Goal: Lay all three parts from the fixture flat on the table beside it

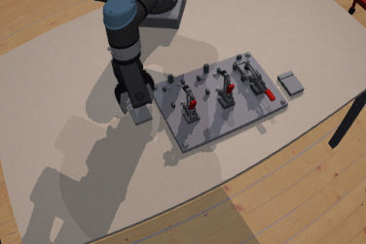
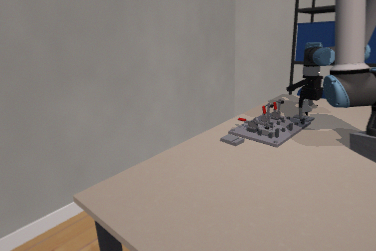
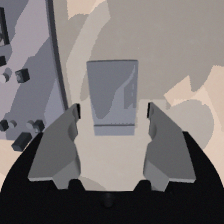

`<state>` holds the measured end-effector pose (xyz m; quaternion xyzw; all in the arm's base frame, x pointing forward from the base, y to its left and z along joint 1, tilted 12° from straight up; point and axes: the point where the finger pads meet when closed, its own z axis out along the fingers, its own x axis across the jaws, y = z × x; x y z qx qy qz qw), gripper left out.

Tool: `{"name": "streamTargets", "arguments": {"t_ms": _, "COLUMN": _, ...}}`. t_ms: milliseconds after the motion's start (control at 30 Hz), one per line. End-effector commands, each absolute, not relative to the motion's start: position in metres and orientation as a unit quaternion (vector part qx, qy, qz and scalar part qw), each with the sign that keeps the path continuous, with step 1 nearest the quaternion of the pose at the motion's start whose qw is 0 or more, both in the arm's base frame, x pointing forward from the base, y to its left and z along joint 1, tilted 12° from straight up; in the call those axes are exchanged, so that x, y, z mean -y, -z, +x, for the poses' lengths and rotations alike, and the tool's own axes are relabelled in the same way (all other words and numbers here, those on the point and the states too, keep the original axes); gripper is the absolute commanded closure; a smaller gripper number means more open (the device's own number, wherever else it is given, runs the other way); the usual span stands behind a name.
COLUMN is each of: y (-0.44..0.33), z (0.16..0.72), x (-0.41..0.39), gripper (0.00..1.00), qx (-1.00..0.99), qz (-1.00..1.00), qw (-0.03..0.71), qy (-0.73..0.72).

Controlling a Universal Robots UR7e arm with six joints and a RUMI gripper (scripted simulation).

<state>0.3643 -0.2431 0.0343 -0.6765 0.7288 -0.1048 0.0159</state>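
The fixture, a grey plate (image 1: 209,124) (image 2: 241,133) (image 3: 31,50) with pins and three red-handled clamps, lies on the table. One grey rectangular part (image 1: 291,84) (image 2: 232,140) lies flat beyond its right edge in the top view. Another grey part (image 1: 141,115) (image 3: 111,90) lies flat on the table just off the left edge; the arm partly covers it in the top view. My gripper (image 3: 113,104) is open around the near end of this part, with a gap on each side in the wrist view. I cannot make out a third part.
Two clamp handles (image 1: 193,105) (image 1: 230,88) stand up, and the right clamp's handle (image 1: 270,94) lies low toward the front edge. Black pins (image 1: 206,68) (image 3: 22,75) rise from the plate. The arm's base (image 1: 165,18) stands behind the fixture.
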Motion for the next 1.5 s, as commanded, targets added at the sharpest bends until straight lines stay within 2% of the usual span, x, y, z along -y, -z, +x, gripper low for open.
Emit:
{"name": "streamTargets", "arguments": {"t_ms": 0, "y": -0.043, "z": 0.363, "x": 0.242, "gripper": 0.53, "qx": -0.729, "qz": -0.676, "qw": 0.016, "qy": 0.105}}
{"name": "streamTargets", "arguments": {"t_ms": 567, "y": -0.108, "z": 0.352, "x": 0.234, "gripper": 0.53, "qx": -0.729, "qz": -0.676, "qw": 0.016, "qy": 0.105}}
{"name": "streamTargets", "arguments": {"t_ms": 1200, "y": -0.112, "z": 0.352, "x": 0.233, "gripper": 0.53, "qx": -0.729, "qz": -0.676, "qw": 0.016, "qy": 0.105}}
{"name": "streamTargets", "arguments": {"t_ms": 1233, "y": -0.112, "z": 0.352, "x": 0.233, "gripper": 0.72, "qx": -0.729, "qz": -0.676, "qw": 0.016, "qy": 0.105}}
{"name": "streamTargets", "arguments": {"t_ms": 1467, "y": -0.117, "z": 0.351, "x": 0.232, "gripper": 0.72, "qx": -0.729, "qz": -0.676, "qw": 0.016, "qy": 0.105}}
